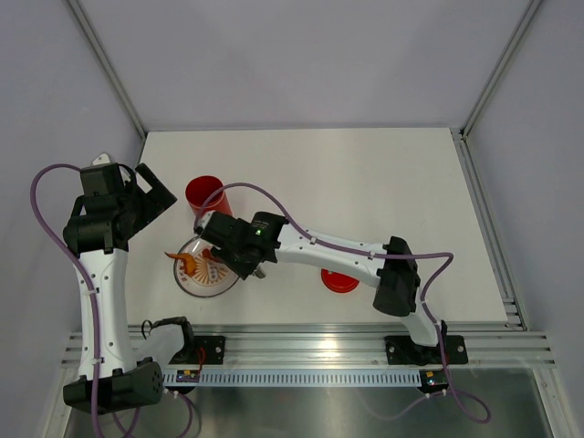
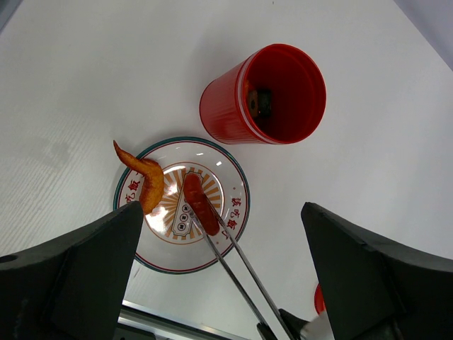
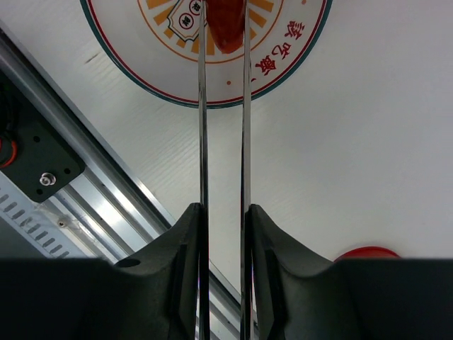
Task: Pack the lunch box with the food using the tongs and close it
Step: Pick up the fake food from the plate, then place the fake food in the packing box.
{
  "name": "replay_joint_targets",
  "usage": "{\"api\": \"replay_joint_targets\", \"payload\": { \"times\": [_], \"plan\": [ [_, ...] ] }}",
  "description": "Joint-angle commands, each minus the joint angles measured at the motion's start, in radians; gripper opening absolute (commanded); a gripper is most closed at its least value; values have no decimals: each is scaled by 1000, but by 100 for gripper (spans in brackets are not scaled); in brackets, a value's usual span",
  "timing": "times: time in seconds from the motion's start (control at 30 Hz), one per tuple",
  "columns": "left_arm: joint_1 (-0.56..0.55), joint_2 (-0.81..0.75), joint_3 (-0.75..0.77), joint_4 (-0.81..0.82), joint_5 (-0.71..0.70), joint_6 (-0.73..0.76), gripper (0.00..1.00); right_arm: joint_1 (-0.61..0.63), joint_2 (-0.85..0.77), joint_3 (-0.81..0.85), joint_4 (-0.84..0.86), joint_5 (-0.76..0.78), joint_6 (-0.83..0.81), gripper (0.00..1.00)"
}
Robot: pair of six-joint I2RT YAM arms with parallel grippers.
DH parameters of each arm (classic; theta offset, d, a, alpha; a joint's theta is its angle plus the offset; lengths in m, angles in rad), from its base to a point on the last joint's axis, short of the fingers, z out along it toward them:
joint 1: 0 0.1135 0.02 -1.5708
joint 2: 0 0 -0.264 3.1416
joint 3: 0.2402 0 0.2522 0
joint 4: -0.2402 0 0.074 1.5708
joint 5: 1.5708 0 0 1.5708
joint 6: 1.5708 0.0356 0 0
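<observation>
The silver tongs [image 3: 203,142] run straight out between my right gripper's [image 3: 224,212] fingers, which press on both arms. Their tips sit either side of a reddish-brown sausage [image 2: 199,203] on the clear patterned plate [image 2: 237,177]. An orange shrimp piece [image 2: 145,180] lies across the plate's left rim. The red lunch box [image 2: 265,95] stands upright and uncovered just beyond the plate, with a small black-and-white roll [image 2: 262,101] inside. Its red lid [image 1: 339,281] lies flat on the table to the right. My left gripper [image 2: 221,209] hangs open high above the plate, holding nothing.
The aluminium rail [image 3: 85,177] at the table's near edge runs just in front of the plate. My right arm [image 1: 347,248] stretches across the table over the lid. The white table [image 1: 383,182] ends at grey walls at the back and sides.
</observation>
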Motion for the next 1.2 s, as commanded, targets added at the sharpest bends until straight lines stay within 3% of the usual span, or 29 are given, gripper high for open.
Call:
{"api": "replay_joint_targets", "payload": {
  "times": [0.0,0.7,1.17],
  "plan": [
    [4,1,28,28,-10,9,99,8,-126,13,28,-4,-17,0],
    [4,1,59,17,-10,11,99,-23,-219,111,103,172,-9,0],
    [4,0,51,16,-10,8,99,-95,-132,240,218,230,-68,0]
  ]
}}
